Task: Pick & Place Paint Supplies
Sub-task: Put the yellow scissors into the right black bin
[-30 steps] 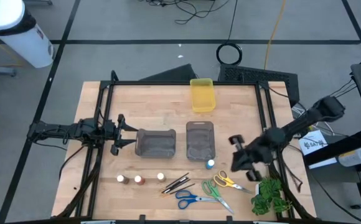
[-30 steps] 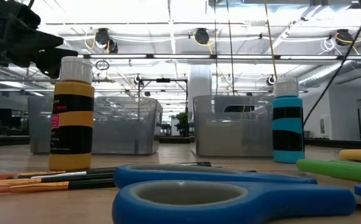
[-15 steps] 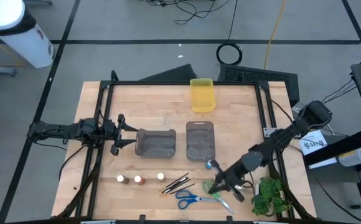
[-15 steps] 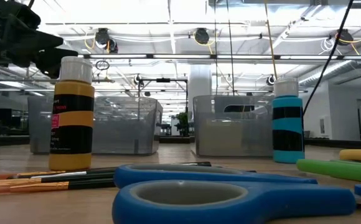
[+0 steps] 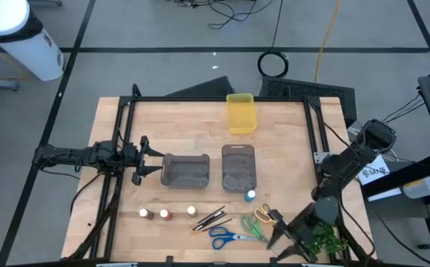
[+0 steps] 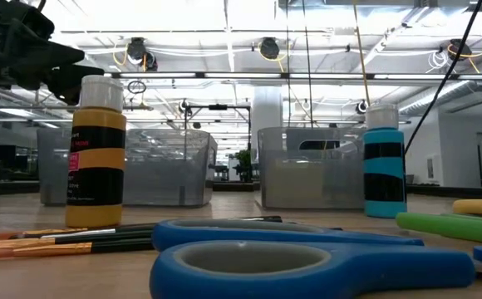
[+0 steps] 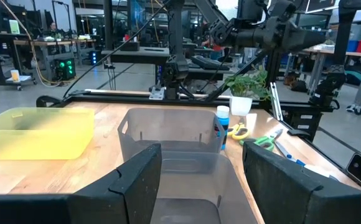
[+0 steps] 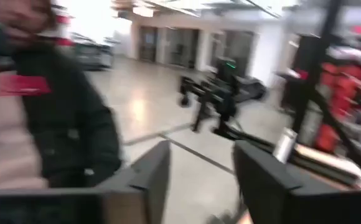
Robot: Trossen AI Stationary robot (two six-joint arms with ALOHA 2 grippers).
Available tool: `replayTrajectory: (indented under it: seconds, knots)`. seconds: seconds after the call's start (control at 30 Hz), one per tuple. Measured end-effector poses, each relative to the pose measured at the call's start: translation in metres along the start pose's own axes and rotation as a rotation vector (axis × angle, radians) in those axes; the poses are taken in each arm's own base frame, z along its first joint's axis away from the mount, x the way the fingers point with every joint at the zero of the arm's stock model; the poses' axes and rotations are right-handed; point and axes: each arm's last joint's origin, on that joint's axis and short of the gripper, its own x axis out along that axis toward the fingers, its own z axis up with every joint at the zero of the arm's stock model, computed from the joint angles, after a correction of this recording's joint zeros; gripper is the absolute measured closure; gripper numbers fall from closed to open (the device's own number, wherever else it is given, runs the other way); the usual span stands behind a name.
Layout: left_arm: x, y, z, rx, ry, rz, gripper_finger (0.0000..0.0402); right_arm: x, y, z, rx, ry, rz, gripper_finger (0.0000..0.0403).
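Near the table's front edge stand small paint pots [image 5: 167,214], with a blue pot [image 5: 251,196] by the right grey bin. Thin dark brushes [image 5: 209,217] lie next to them. Beside these lie blue scissors [image 5: 226,237], green scissors [image 5: 253,226] and yellow scissors [image 5: 267,216]. My right gripper [image 5: 280,246] hangs open and empty above the near right corner, right of the scissors and beside the plant sprig [image 5: 320,233]. My left gripper [image 5: 152,157] waits open at the left, facing the left grey bin [image 7: 168,140].
Two grey bins [image 5: 185,170] [image 5: 238,167] stand mid-table and a yellow bin [image 5: 240,113] at the far edge. A black frame [image 5: 222,99] rims the table. The right wrist view shows a person in a dark jacket [image 8: 62,124] beyond the table.
My right gripper has swung from beside the blue pot toward the table's near edge, passing over the yellow and green scissors, and has rolled on the way. Its fingers have opened. The pots, brushes and scissors lie as before.
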Motion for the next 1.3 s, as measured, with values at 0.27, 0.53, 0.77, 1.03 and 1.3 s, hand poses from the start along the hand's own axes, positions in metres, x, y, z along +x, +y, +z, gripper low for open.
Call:
replayTrajectory:
  seconds: [0.27, 0.53, 0.77, 1.03, 1.3]
  knots:
    - [0.0, 0.0, 0.0, 0.0, 0.0, 0.001, 0.0165, 0.019, -0.023, -0.004, 0.083, 0.64, -0.39, 0.0078]
    - [0.0, 0.0, 0.0, 0.0, 0.0, 0.001, 0.0165, 0.01, -0.034, -0.059, 0.117, 1.06, -0.556, 0.0073]
    - [0.0, 0.0, 0.0, 0.0, 0.0, 0.0, 0.0165, -0.003, -0.03, -0.1, 0.142, 1.218, -0.515, 0.0089]
    - [0.0, 0.0, 0.0, 0.0, 0.0, 0.001, 0.0165, -0.007, -0.026, -0.114, 0.272, 1.26, -0.51, 0.0094]
    - [0.0, 0.0, 0.0, 0.0, 0.0, 0.001, 0.0165, -0.007, -0.029, -0.114, 0.301, 1.257, -0.533, 0.0094]
